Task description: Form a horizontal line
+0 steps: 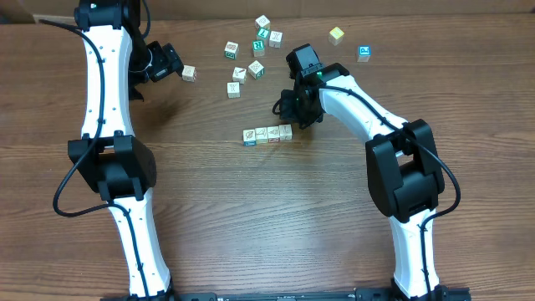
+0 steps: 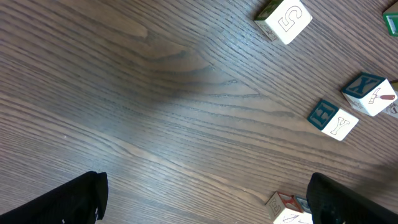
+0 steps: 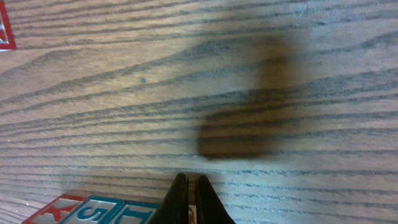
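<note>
The horizontal line (image 1: 267, 134) is a row of pale cubes touching edge to edge at the table's middle. My right gripper (image 1: 291, 119) is shut and empty, its tips just above the row's right end. In the right wrist view the shut gripper (image 3: 191, 182) points past the row's blue and red faces (image 3: 93, 213) at the bottom left. My left gripper (image 1: 177, 68) stands wide open at the back left, beside a loose cube (image 1: 189, 73). That cube (image 2: 287, 210) shows at the top of the left wrist view, not gripped.
Several loose cubes lie behind the row: a cluster (image 1: 256, 68), a pair (image 1: 275, 38), a yellow-green one (image 1: 336, 34) and a blue one (image 1: 364, 53). The left wrist view shows at least four of them (image 2: 333, 119). A red-edged cube (image 3: 5, 31) sits at the right wrist view's upper left.
</note>
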Controlling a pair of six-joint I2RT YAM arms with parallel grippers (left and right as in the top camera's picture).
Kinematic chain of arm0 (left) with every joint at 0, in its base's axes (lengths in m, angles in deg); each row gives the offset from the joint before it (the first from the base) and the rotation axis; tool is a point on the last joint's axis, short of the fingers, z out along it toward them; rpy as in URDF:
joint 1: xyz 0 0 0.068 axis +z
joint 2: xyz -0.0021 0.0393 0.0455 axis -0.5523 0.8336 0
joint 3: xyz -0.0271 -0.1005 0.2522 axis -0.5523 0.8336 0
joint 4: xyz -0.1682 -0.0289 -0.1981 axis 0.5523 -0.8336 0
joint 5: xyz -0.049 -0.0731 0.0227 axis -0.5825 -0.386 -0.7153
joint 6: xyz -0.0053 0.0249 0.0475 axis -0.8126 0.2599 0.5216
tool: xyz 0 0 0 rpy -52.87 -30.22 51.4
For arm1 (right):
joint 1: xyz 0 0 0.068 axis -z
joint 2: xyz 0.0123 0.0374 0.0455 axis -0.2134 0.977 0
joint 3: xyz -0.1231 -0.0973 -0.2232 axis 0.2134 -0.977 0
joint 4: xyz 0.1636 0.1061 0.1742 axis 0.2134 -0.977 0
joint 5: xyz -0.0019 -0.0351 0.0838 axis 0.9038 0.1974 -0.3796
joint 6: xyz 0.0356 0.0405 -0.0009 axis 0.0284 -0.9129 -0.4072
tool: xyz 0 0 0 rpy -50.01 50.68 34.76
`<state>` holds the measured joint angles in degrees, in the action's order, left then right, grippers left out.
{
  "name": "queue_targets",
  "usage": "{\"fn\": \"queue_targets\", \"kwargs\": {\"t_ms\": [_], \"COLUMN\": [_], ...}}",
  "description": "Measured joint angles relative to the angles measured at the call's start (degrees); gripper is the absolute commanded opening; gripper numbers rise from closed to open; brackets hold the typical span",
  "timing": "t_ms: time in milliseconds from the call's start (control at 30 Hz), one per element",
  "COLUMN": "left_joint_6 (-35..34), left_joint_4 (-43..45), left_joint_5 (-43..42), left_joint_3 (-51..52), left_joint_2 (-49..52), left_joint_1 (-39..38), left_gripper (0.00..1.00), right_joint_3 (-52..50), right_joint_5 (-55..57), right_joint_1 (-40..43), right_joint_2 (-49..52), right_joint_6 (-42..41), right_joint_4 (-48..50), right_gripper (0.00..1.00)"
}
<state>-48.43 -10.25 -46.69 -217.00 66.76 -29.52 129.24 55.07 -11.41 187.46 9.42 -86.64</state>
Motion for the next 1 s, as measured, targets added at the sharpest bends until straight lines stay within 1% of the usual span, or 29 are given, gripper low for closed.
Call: {"fn": "queue_targets", "kwargs": {"t_ms": [1000], "left_joint_6": [0.0], "left_joint_4": [0.0], "left_joint_5": [0.0], "left_joint_3": [0.0], "left_joint_2": [0.0], "left_joint_1": [0.0], "left_gripper": [0.99], "right_joint_3": [0.0], "right_joint_5": [0.0], "right_joint_1": [-1.1], "right_joint_2": [0.0], "right_joint_6": [0.0], "right_joint_4": [-0.9], "right_gripper": [0.04]}}
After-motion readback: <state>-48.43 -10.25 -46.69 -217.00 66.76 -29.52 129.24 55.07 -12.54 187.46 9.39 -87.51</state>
